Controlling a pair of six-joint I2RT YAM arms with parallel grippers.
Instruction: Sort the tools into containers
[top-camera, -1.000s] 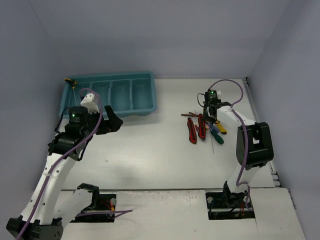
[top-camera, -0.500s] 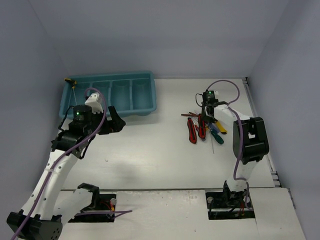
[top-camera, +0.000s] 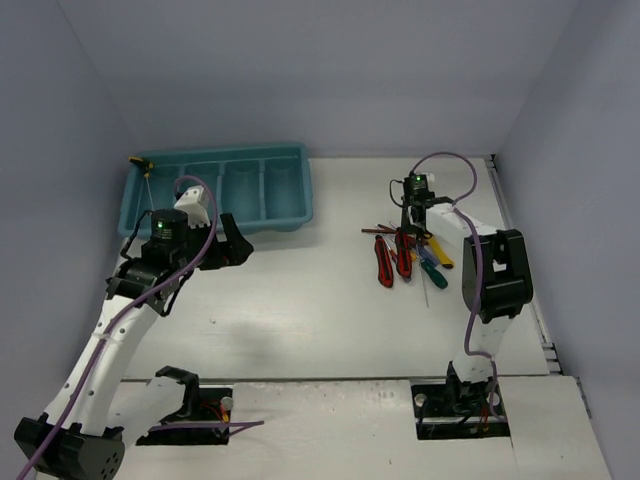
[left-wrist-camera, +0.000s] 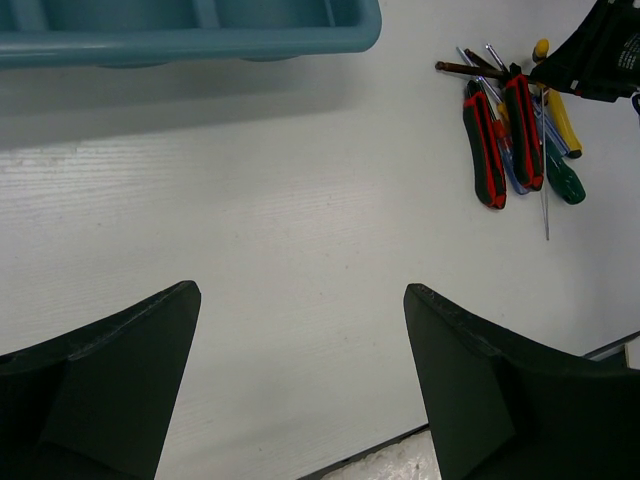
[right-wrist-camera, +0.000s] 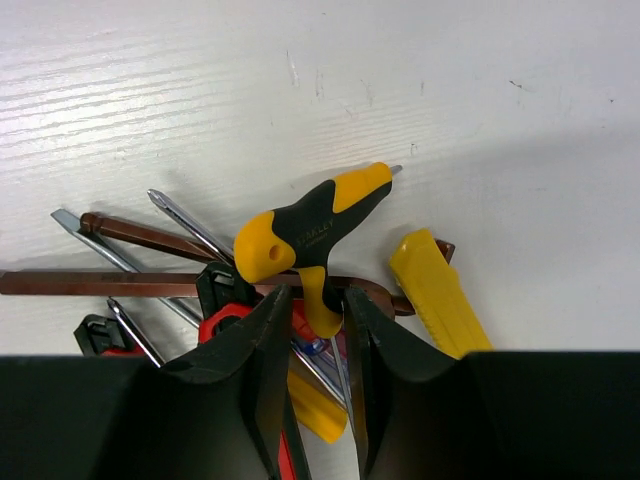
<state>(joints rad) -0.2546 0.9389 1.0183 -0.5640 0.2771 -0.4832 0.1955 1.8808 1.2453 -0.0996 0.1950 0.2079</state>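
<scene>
Two jaws of my right gripper (right-wrist-camera: 315, 305) are closing around the yellow stem of a black-and-yellow T-handle driver (right-wrist-camera: 305, 228) atop the pile of tools (top-camera: 405, 255), which lies right of the teal tray (top-camera: 270, 222) and well apart from it. My left gripper (left-wrist-camera: 300, 295) hovers spread wide over the table (left-wrist-camera: 300, 200) near the tray's front wall.

a white table (top-camera: 300, 310) with a faint wood grain spreads from near to far; plain pale lilac-grey walls close it in: a back wall (top-camera: 320, 70) on the far side, a left wall (top-camera: 50, 130), a right wall (top-camera: 585, 130); a seam (top-camera: 330, 379) crosses the table near its near edge; the light is soft and even, shadows faint
</scene>
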